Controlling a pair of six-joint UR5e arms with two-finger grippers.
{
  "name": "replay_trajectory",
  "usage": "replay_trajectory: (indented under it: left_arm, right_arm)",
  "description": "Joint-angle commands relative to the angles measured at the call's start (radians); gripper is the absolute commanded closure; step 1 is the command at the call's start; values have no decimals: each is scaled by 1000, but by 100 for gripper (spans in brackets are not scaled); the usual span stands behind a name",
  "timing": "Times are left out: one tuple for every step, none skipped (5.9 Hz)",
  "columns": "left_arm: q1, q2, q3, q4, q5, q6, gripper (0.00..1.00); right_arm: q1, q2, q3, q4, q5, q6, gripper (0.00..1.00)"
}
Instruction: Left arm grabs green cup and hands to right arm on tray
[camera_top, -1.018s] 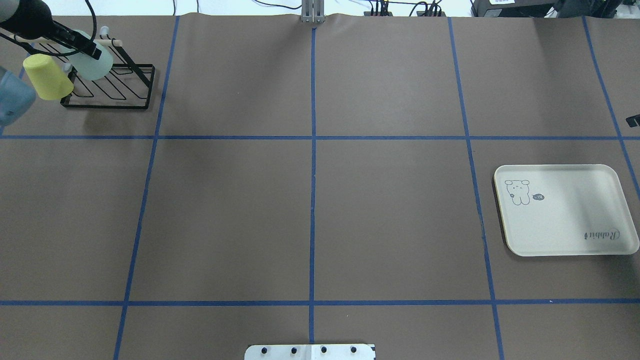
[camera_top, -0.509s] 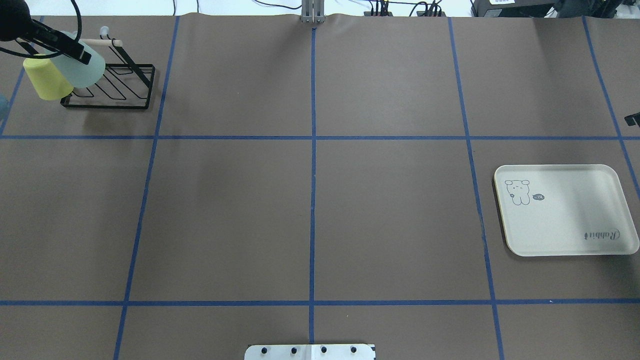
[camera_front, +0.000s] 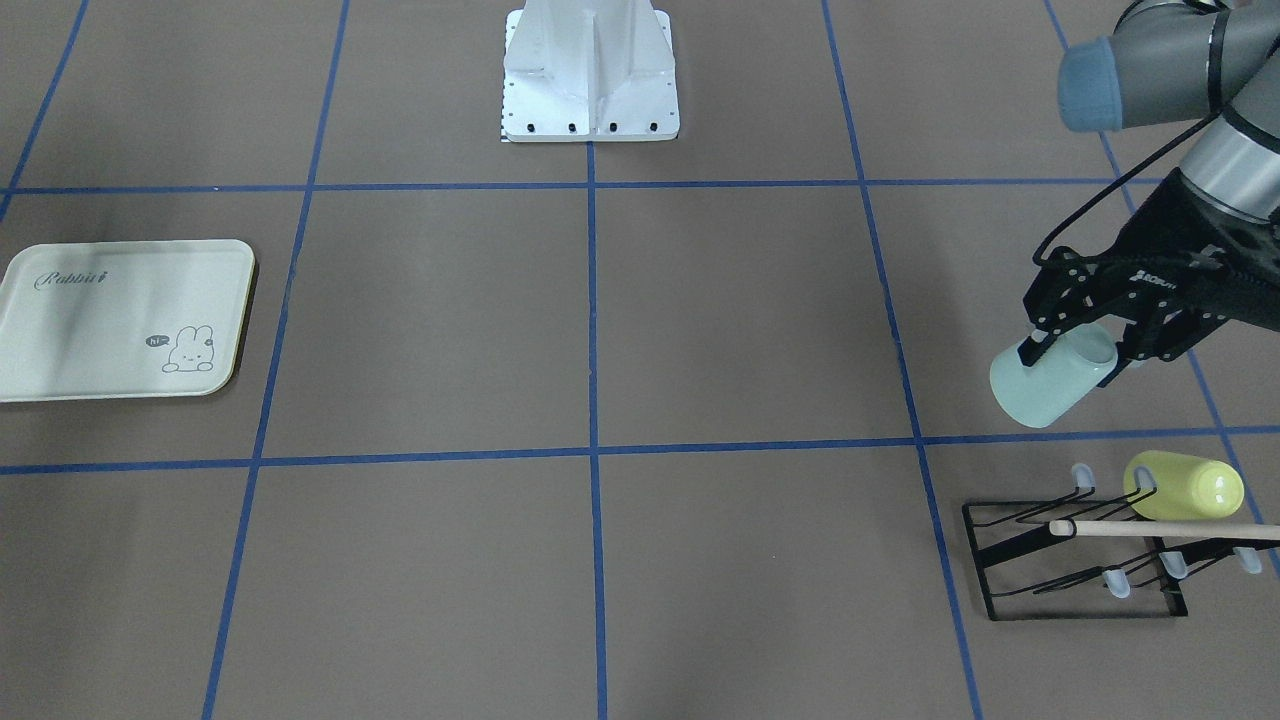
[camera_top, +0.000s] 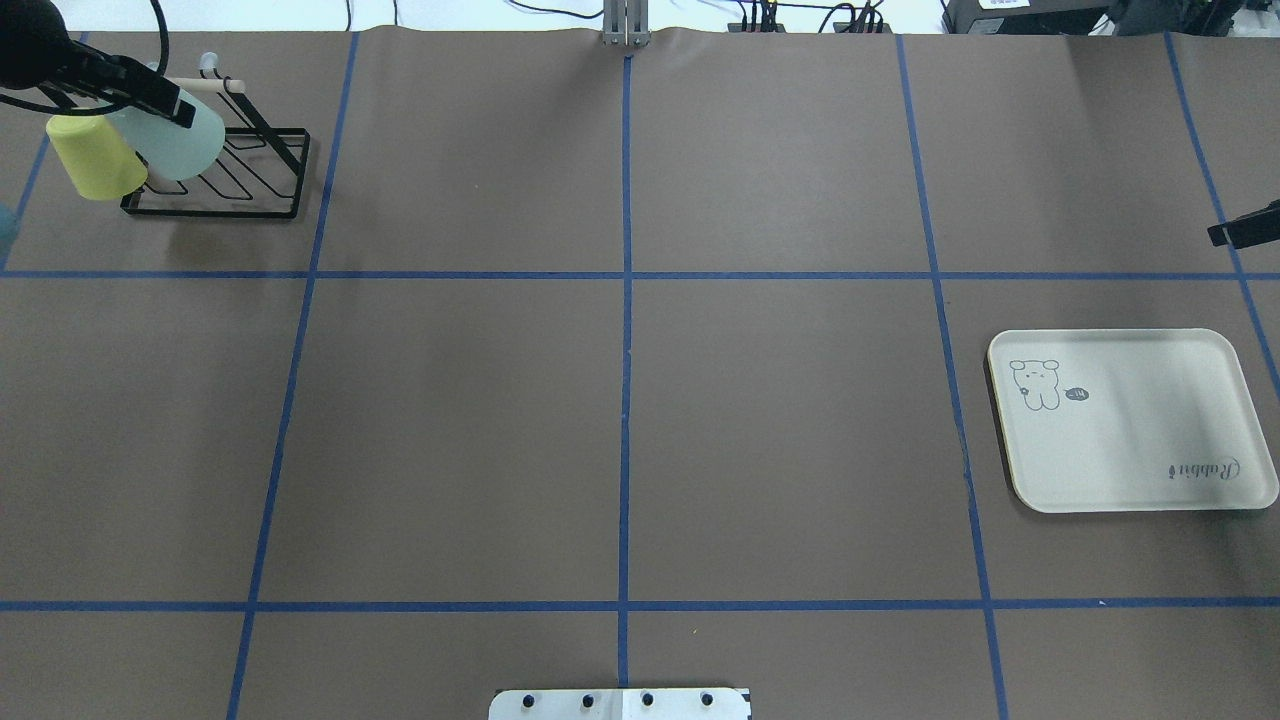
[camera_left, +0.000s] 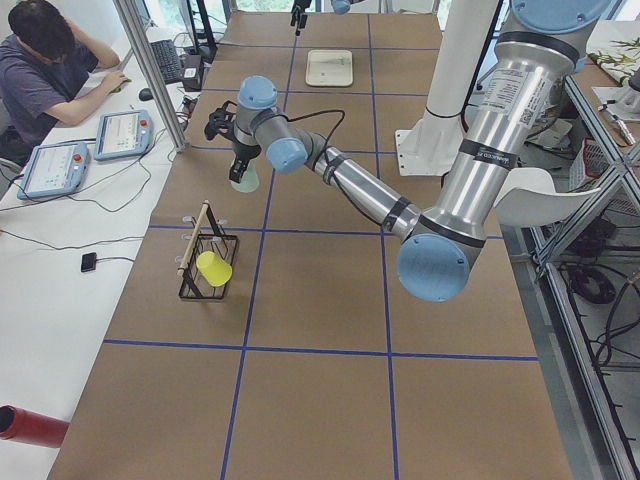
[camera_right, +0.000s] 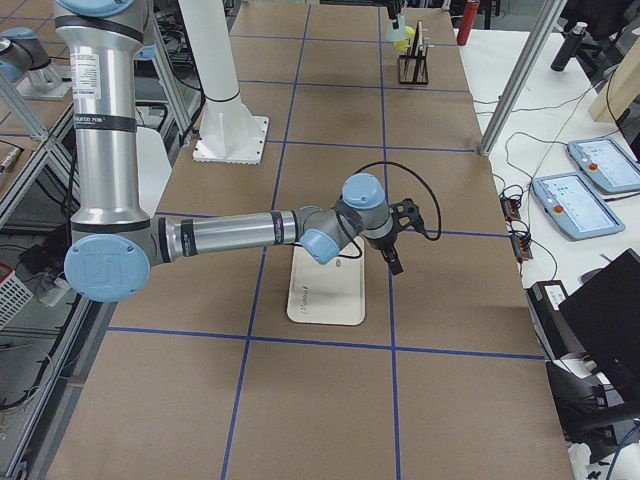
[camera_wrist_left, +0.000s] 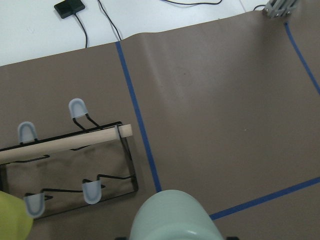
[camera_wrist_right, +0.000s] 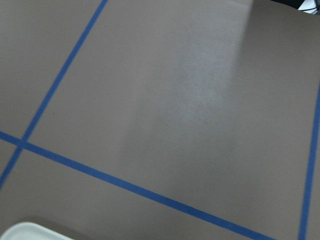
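Left tool (camera_front: 1083, 350) was clamped, fingers partway closed, around the green cup (camera_front: 1040, 392), holding it tilted in the air over the desk (camera_front: 700, 330). The cup was a little apart from the wire rack (camera_front: 1150, 528), where a yellow cup (camera_front: 1185, 488) hung. Far across the desk lay the tray (camera_front: 120, 320). The right tool (camera_top: 1245, 232) hovered near it, its opening not discernible.

mint cup (camera_front: 1048, 388) (cream bunny-print tray (camera_front: 100, 340))

Bare table (camera_top: 780, 420) from rack (camera_top: 235, 185) to tray (camera_top: 1130, 450) — rack and yellow cup (camera_top: 95, 155) crowd the corner.
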Motion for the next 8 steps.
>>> replay_trajectory:
  left_arm:
    - [74,1,-1,-197,7,-258,90]
    - [95,1,-2,-310,6,-387,90]
    - [118,-1,-1,-427,7,-506,90]
    - [138,-2,-2,-538,21,-611,90]
    - [174,-5,-1,-646,55,-715,90]
    - [227,-7,-2,-737,123,-800,90]
    - [279,-10,-2,-837,191,-881,90]
    - [330,-14,-2,-979,249,-1011,90]
  right_arm:
    - [-64,20,0,205,-3,313,0]
    - [-94,38,2,348,-25,506,0]
    - [-115,62,3,490,-49,652,0]
    - [-130,92,8,596,-49,804,0]
    - [-149,124,8,694,-49,927,0]
    - [-182,129,8,769,-51,943,0]
    - [-222,150,8,863,-57,977,0]
    - [-283,197,9,941,-77,1059,0]
